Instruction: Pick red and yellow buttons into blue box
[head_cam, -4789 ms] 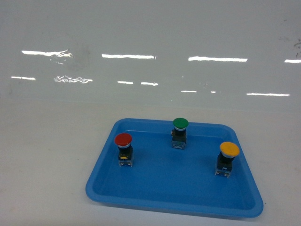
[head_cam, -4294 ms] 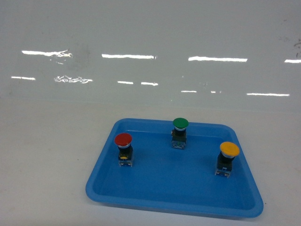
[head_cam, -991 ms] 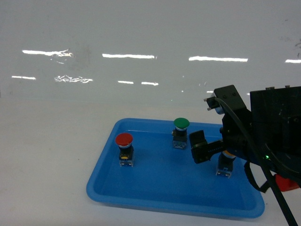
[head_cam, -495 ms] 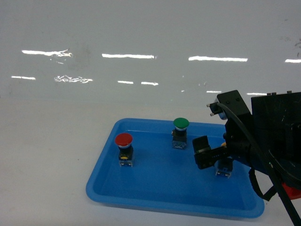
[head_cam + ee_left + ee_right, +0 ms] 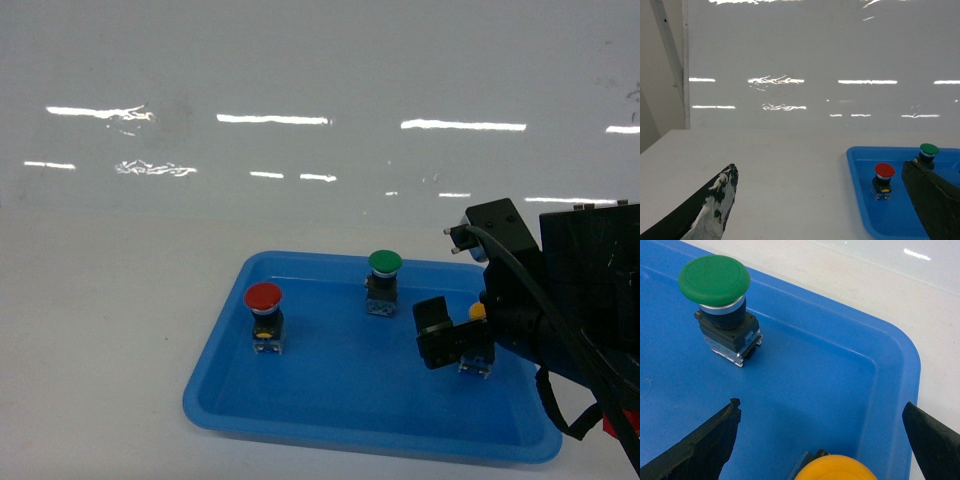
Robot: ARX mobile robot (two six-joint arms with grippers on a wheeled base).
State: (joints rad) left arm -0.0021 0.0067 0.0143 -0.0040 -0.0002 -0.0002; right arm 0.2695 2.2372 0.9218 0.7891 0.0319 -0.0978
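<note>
The red button (image 5: 264, 297) stands upright at the left of a shallow blue tray (image 5: 350, 426); it also shows in the left wrist view (image 5: 884, 170). The yellow button (image 5: 478, 311) stands at the tray's right, mostly hidden behind my right gripper (image 5: 462, 338). That gripper is open, and its fingers straddle the yellow cap (image 5: 837, 469) without touching it; my right gripper (image 5: 820, 407) has the yellow cap between its tips. My left gripper (image 5: 818, 169) is open over bare table left of the tray, holding nothing. The blue box is out of view.
A green button (image 5: 385, 263) stands at the back middle of the tray, close to the right gripper's left finger (image 5: 434, 334); the green button (image 5: 715, 279) is ahead and left in the right wrist view. The tray's right rim (image 5: 900, 347) lies close by. White table surrounds the tray (image 5: 858, 190).
My right arm came in from the right and has sunk lower over the yellow button, which is now mostly covered. The red and green buttons have not moved.
</note>
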